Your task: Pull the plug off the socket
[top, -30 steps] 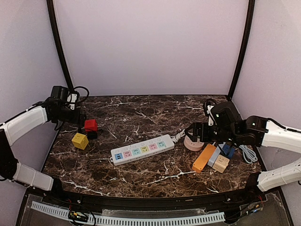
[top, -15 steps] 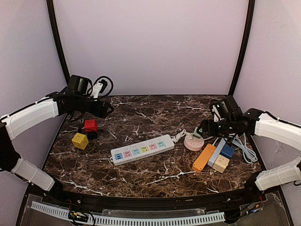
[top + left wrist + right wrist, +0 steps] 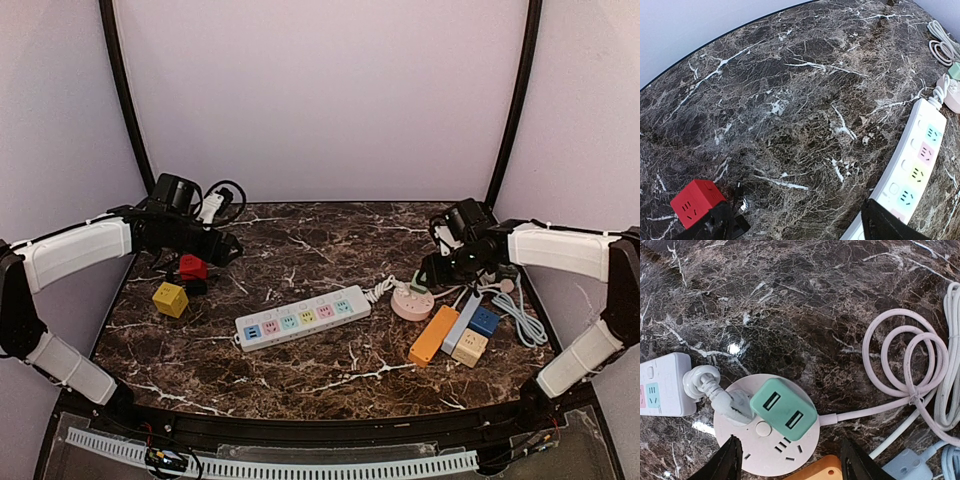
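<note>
The round socket (image 3: 775, 455) lies on the right part of the worktop (image 3: 300, 250), just beside the end of the long power strip (image 3: 303, 317). Two things are plugged into its top: a green charger (image 3: 783, 409) and, touching it on the left side, a grey-white plug (image 3: 732, 407) whose short cord curls toward the strip. The right hand (image 3: 790, 442) hangs over the socket with its fingers (image 3: 732, 460) spread wide, one on each side of the socket in the wrist view, and it holds nothing. An orange block (image 3: 434, 335) lies near the socket, and a coil of white cable (image 3: 905, 360) lies to its right. The left hand (image 3: 225, 250) is over the rear left part of the worktop, near a red cube (image 3: 695, 201). Its fingers are also wide apart and empty.
</note>
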